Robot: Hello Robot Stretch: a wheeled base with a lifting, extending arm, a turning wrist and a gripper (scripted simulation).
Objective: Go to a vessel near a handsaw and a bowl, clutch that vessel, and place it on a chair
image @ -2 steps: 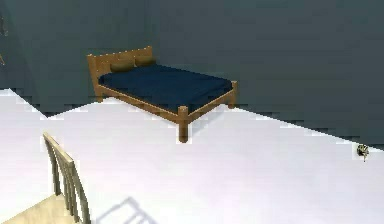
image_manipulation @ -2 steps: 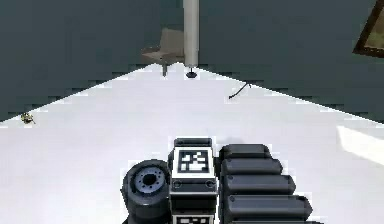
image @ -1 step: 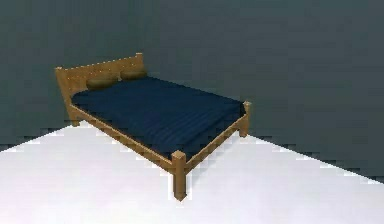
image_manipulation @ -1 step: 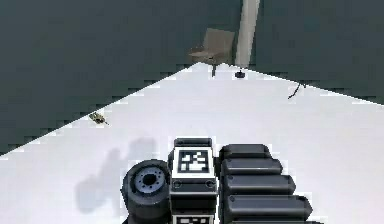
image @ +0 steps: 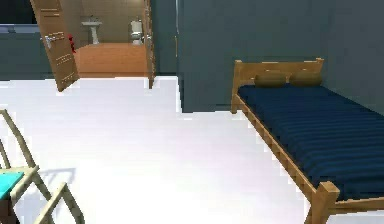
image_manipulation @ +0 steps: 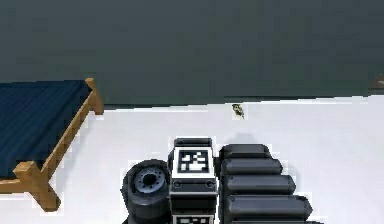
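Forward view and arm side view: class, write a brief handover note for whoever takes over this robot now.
End effector: low in the arm side view, its far end unclear; cannot tell whether it holds anything.
Things: a wooden chair with a light blue seat stands at the forward view's lower left. A bed lies at that view's right; an open door leads to a bathroom ahead. A small thing lies on the floor by the dark wall, too small to name.
Done: no step can be confirmed.
Left: find the vessel near the handsaw and bowl, grasp it, set it on a chair.
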